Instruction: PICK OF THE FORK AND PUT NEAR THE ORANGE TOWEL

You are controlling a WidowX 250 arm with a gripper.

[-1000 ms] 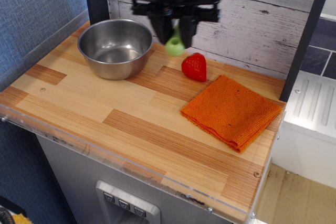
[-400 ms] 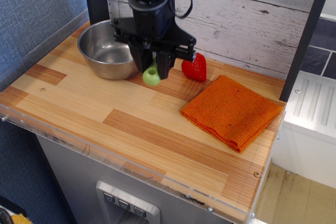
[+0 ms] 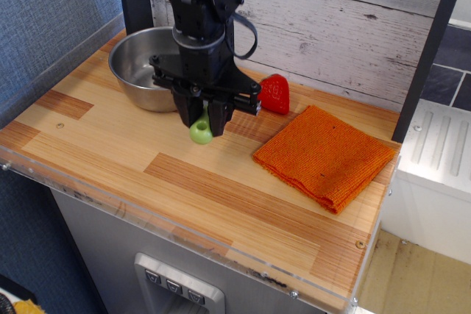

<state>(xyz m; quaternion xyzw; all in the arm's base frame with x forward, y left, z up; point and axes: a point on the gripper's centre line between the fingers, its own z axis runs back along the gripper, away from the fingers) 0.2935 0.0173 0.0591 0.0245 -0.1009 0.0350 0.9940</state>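
A steel bowl (image 3: 140, 64) sits at the back left of the wooden counter (image 3: 110, 145), partly hidden by the arm; the part of its inside that shows holds nothing. The gripper (image 3: 202, 121) hangs in front of the bowl with its two fingers closed on the fork (image 3: 201, 131), pinching it so that only the rounded lime-green handle end with its hole sticks out below the fingertips. The rest is hidden between the fingers. Whether the handle touches the wood or hangs just above it cannot be told.

A red strawberry (image 3: 276, 93) stands just right of the gripper, near the white plank wall (image 3: 346, 27), its left edge partly covered by the gripper body. The orange towel (image 3: 325, 156) lies folded and flat on the right side of the counter, near the strawberry and apart from the fork, with bare wood between them.
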